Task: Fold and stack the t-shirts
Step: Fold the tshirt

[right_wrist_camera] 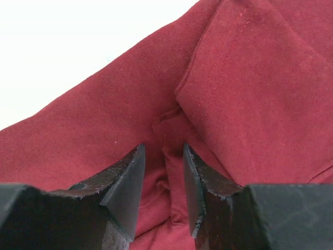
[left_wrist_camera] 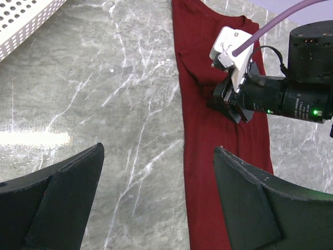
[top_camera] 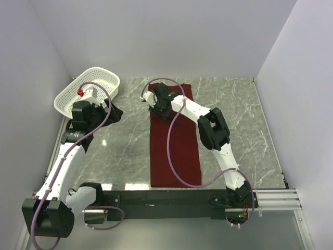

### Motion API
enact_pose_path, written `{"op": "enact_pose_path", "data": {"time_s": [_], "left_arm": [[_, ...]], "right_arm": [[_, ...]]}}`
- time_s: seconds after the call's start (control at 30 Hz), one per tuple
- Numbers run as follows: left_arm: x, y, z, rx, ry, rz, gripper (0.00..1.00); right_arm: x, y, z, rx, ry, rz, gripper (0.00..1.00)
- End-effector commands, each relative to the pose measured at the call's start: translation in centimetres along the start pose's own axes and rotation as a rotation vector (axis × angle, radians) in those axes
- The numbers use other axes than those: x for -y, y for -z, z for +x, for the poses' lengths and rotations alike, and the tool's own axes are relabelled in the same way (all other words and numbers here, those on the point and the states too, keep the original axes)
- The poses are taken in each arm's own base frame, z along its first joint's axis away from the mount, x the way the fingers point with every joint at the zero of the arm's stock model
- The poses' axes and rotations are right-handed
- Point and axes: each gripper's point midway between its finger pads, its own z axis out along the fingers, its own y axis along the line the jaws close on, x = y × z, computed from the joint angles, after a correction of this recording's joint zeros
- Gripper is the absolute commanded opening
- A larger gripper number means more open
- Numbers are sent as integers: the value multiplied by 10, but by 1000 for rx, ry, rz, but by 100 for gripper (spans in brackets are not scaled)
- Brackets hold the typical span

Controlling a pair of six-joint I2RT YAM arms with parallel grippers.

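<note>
Poised over a small ridge of cloth, the right claw (right_wrist_camera: 163, 156) sits low on the t-shirt (top_camera: 175, 151), with its fingers (right_wrist_camera: 126, 182) drawn nearly together and the raised fold loose between them. The t-shirt lies on the table (top_camera: 244, 120) as one long narrow strip, its sides already turned in, running from the far edge towards the arm bases. The grip would fall near the far end of that strip, which seems the sensible place to take hold if the top is to be carried over towards the near hem for a crosswise fold.

The left claw (left_wrist_camera: 157, 172) hangs above bare table to the left of the strip, its jaws spread wide with nothing between them. It sits close to the basket (top_camera: 88, 88), well out of the other arm's way, and looks ready to come across and pin or lift the cloth. One risk I would guess at: so small a pinch may catch only the upper layer
</note>
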Motion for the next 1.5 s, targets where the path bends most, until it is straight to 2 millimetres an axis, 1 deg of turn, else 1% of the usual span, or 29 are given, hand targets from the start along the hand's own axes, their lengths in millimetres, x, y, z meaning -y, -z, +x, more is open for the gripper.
{"op": "enact_pose_path", "data": {"time_s": [0.0,0.1,0.13,0.17,0.23,0.3,0.43,0.53,0.57,0.6,0.7,0.8,0.83,0.9,0.93,0.97,1.03,1.07,1.13,1.17,1.2,1.23,1.3,1.37,1.4,1.43,1.47], "left_arm": [[6,2,-7,28,-1,32,92],[6,2,-7,29,-1,34,92],[7,3,-8,32,-1,36,92],[6,3,-7,29,1,34,92],[7,4,-7,31,1,37,92],[6,4,-6,28,3,37,92],[7,4,-7,31,5,40,92],[7,3,-5,26,8,43,92],[7,3,-5,26,11,42,92],[7,3,-5,26,12,45,92],[8,3,-5,26,12,47,92],[7,3,-4,24,11,44,92],[7,3,-4,25,11,43,92],[7,3,-4,24,10,42,92],[7,3,-5,26,9,44,92],[7,3,-5,28,10,44,92],[8,3,-4,24,10,48,92],[7,3,-4,24,12,46,92],[7,3,-3,21,13,48,92],[8,3,-3,22,14,48,92],[8,3,-4,23,15,50,92],[9,3,-5,24,15,51,92],[8,3,-4,22,17,52,92],[9,3,-4,21,20,57,92],[10,3,-4,24,20,58,92],[10,3,-4,22,21,59,92],[10,3,-3,21,24,60,92]], "right_arm": [[13,5,-18,36,4,43,43],[11,0,-16,26,5,33,39],[11,0,-16,28,5,32,36],[10,-1,-15,24,3,28,31],[9,0,-17,28,6,22,27],[10,0,-17,28,6,23,27],[10,0,-17,28,6,23,36],[10,-2,-17,26,6,20,38],[8,-5,-14,13,7,15,38],[8,-5,-16,16,7,16,38],[8,-9,-12,6,5,16,38],[7,-11,-9,-1,8,9,32],[7,-11,-10,2,8,7,27],[7,-9,-11,7,11,5,20],[7,-8,-10,6,11,6,11],[10,-2,-16,28,14,17,8],[9,2,-16,35,18,17,5],[11,8,-21,52,20,24,5],[13,16,-24,65,21,26,2],[14,24,-28,83,23,32,1],[15,28,-30,93,22,32,0],[17,38,-36,117,22,37,0],[16,45,-38,133,28,31,0],[15,56,-45,162,37,27,0],[12,57,-42,157,41,20,0],[12,62,-44,167,52,15,0],[7,62,-40,162,59,-5,0]]}}
